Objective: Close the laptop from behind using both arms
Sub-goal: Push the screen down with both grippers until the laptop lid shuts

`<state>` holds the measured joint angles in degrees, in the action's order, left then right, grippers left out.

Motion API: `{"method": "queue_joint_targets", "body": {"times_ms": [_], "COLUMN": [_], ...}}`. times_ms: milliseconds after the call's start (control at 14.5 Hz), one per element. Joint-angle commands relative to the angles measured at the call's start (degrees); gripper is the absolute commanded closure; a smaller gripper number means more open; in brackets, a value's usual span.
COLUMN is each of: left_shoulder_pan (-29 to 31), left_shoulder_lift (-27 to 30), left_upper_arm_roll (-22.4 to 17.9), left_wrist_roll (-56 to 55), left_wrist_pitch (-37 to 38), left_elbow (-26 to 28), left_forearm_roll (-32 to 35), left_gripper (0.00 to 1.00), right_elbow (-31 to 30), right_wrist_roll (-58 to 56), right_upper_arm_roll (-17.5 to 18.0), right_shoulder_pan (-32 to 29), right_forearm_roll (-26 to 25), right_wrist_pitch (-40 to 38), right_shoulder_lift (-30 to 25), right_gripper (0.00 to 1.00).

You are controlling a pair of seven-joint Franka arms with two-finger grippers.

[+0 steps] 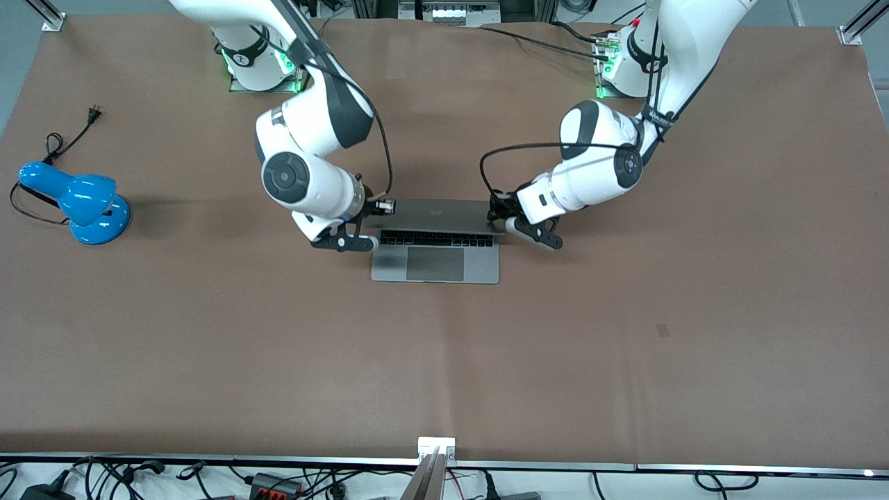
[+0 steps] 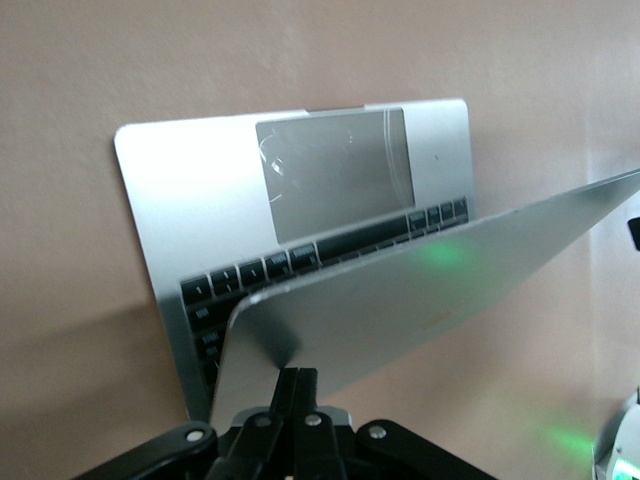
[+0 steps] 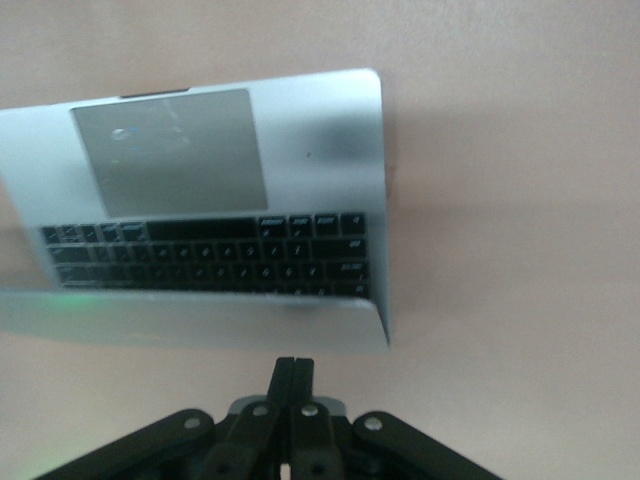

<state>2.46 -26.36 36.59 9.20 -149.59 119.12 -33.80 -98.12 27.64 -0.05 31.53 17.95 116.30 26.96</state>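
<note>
My rig sits in a robotics lab: two bolted-down white arms (image 1: 305,125) at 12 o'clock on a brown-covered bench (image 1: 625,333), aluminium framing (image 1: 48,17) at its corners, loose cables and power adapters (image 1: 271,482) at 6 o'clock.

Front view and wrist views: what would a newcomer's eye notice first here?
First the silver laptop, part open at the table's middle, with both white arms bent down to its lid. The right tool and the left tool, both shut, sit at the lid's two ends, pressing from the hinge side. Next, a blue desk lamp lies toward the right arm's end of the table.
</note>
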Motion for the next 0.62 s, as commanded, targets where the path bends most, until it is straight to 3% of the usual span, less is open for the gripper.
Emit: {"method": "queue_joint_targets", "body": {"times_ms": [0, 553], "left_shoulder_pan": [-0.8, -1.0], "left_shoulder_lift": [-4.5, -12.7], "left_upper_arm_roll": [-1.1, -2.6], "left_wrist_roll": [4.0, 7.3], "left_wrist_pitch": [-3.2, -9.3], "left_elbow": [-2.6, -4.3], "left_forearm_roll": [-0.8, -0.8], "left_gripper": [1.0, 1.0], "right_elbow": [5.0, 5.8], "right_wrist_roll": [0.0, 0.0], "right_upper_arm_roll": [0.4, 0.4], "right_shoulder_pan": [-0.3, -0.1], "right_forearm_roll": [-1.7, -1.8], "right_wrist_pitch": [1.0, 11.5], "right_shoulder_lift": [5.6, 13.4], "right_gripper": [1.0, 1.0]}}
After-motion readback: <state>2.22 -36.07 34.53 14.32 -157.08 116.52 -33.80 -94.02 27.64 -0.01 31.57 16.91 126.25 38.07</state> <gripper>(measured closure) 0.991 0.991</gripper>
